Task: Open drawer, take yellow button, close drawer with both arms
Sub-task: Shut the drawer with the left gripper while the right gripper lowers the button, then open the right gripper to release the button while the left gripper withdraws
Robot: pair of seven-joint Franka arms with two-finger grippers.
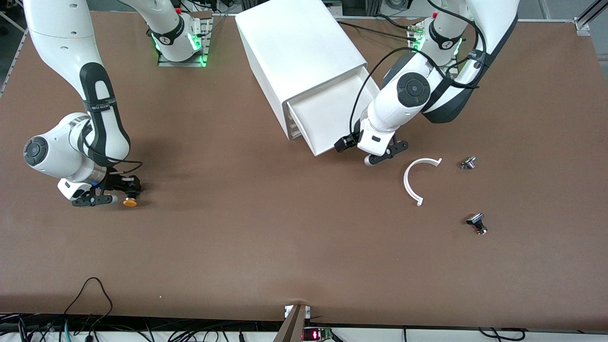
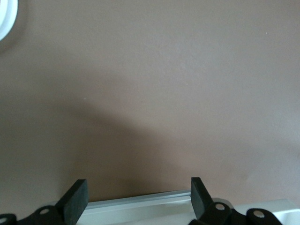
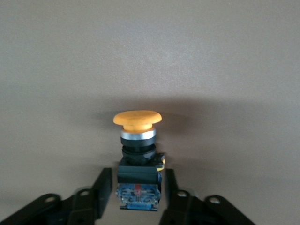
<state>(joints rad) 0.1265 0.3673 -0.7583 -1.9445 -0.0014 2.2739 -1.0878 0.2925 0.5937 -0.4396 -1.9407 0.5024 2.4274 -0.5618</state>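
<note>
Brown tabletop (image 1: 285,247) throughout, white cabinet (image 1: 297,47) angled near the middle, its uppermost drawer (image 1: 332,118) pulled well out toward the front camera. Button (image 1: 129,202) already out of it, down at the right arm's end of the table, well apart from the cabinet. Lies with its long axis pointing straight out of the right gripper (image 1: 111,197): black-and-blue body between the fingers (image 3: 101,190), orange-yellow cap (image 3: 137,119) clear ahead of the tips. Jaws parted slightly, a sliver of gap on each side of the body in the right wrist view, so loosened, probably no longer pinching, though contact on the hidden lower faces cannot be ruled out. Resting on the table or a hair above it, hard to say.

Left gripper (image 1: 382,156) well above the table just at the drawer's front edge (image 2: 140,201), jaws spread wide, nothing between them. Plainly the nearer arm for the closing push; drawer front lying across the open fingers, shove needed back along the drawer's slide line into the cabinet.

White curved strip (image 1: 413,183) and two small black-and-silver parts (image 1: 468,163) (image 1: 476,223) lying toward the left arm's end, clear of that path.
</note>
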